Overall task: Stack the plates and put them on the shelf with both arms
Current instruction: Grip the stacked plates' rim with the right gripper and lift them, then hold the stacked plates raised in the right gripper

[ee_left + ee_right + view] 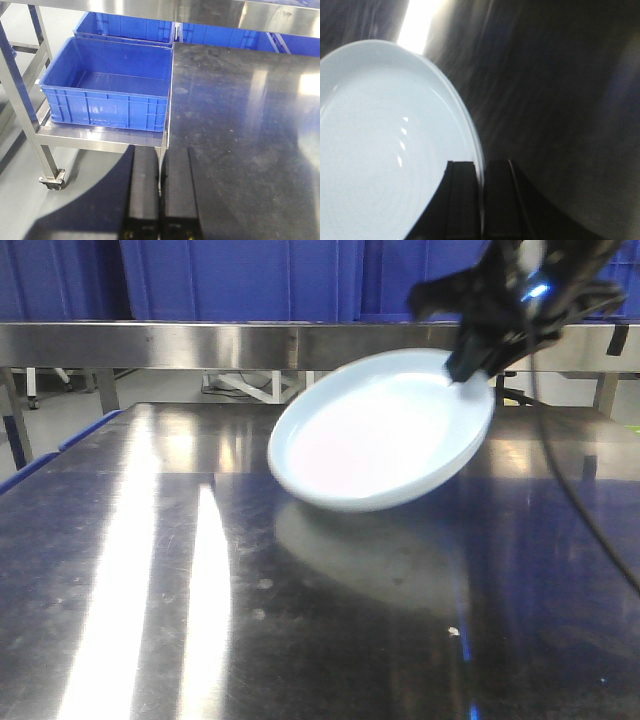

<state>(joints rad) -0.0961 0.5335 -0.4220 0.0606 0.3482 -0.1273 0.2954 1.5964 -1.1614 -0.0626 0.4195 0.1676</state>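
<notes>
One pale bluish-white plate [380,430] hangs tilted above the steel table [150,570], its far right rim pinched by my right gripper [468,368]. In the right wrist view the plate [375,150] fills the left half, and the right gripper [481,167] is shut on its rim, one finger inside and one outside. My left gripper [160,155] is shut with nothing between its fingers, hovering over the table's left edge [169,115]. The left arm does not show in the front view. Only this one plate is in view.
A steel shelf rail [200,343] runs across the back, with blue panels behind it. Blue crates [107,87] sit on a wheeled steel cart left of the table. A black cable [585,510] hangs from the right arm.
</notes>
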